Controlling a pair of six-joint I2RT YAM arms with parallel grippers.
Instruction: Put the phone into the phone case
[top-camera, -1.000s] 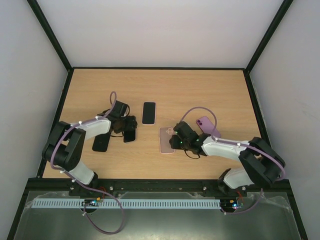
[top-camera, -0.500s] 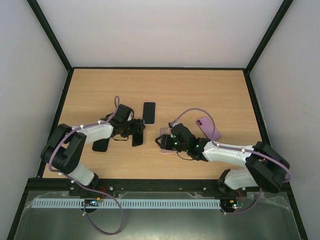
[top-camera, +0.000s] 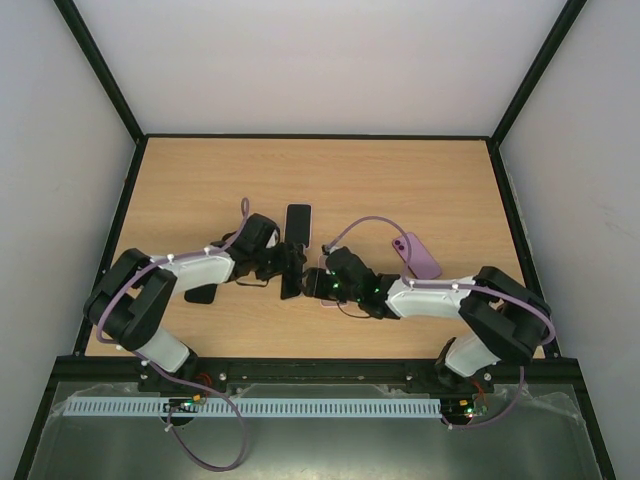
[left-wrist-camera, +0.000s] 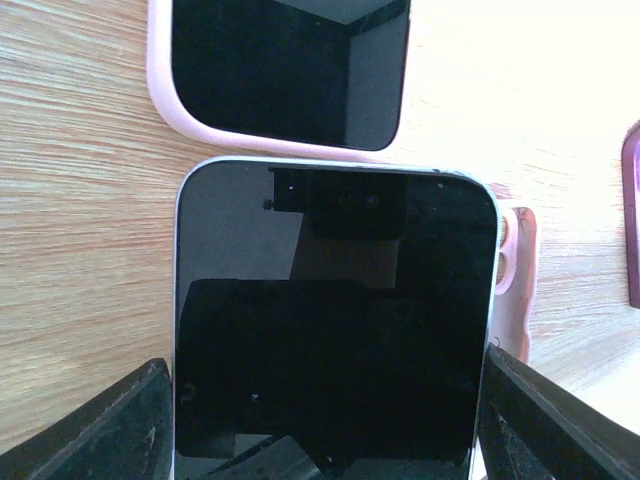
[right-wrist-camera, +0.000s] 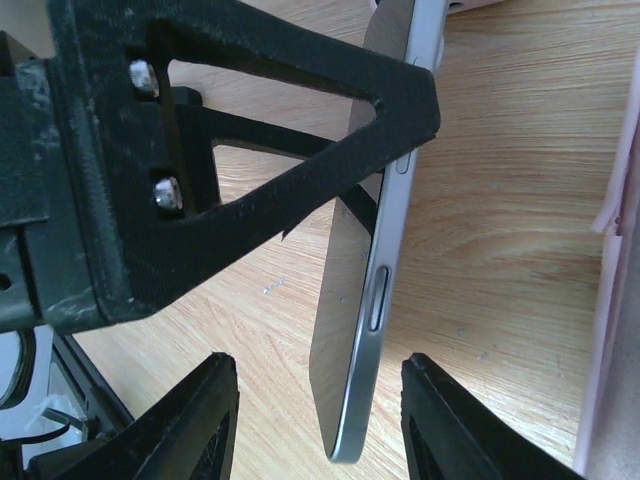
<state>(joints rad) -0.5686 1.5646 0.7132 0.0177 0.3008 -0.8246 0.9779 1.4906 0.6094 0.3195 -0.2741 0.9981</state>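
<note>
The left fingers (left-wrist-camera: 105, 430) were clamped on the two long edges of a black-screened phone with a silver frame (left-wrist-camera: 335, 330), holding it tipped up on its side, just left of the empty pale pink phone case (left-wrist-camera: 517, 290) as seen from above. The phone was not in the case. From the left wrist, the case's camera cut-out showed beside the phone's upper right corner.

The right fingers (right-wrist-camera: 190, 430) stood apart on either side of the phone's lower end. There was a clear gap on both sides, and they gripped nothing. They hung just left of the case, which the top view mostly hid. Whether the phone touched the wooden surface (top-camera: 400, 180) could not be told.

A second phone already in a pale pink cover (top-camera: 298, 225) lay flat just beyond the case. A purple phone cover (top-camera: 416, 256) lay to the case's right, well apart. A flat black object (top-camera: 203, 293) lay far to its left.
</note>
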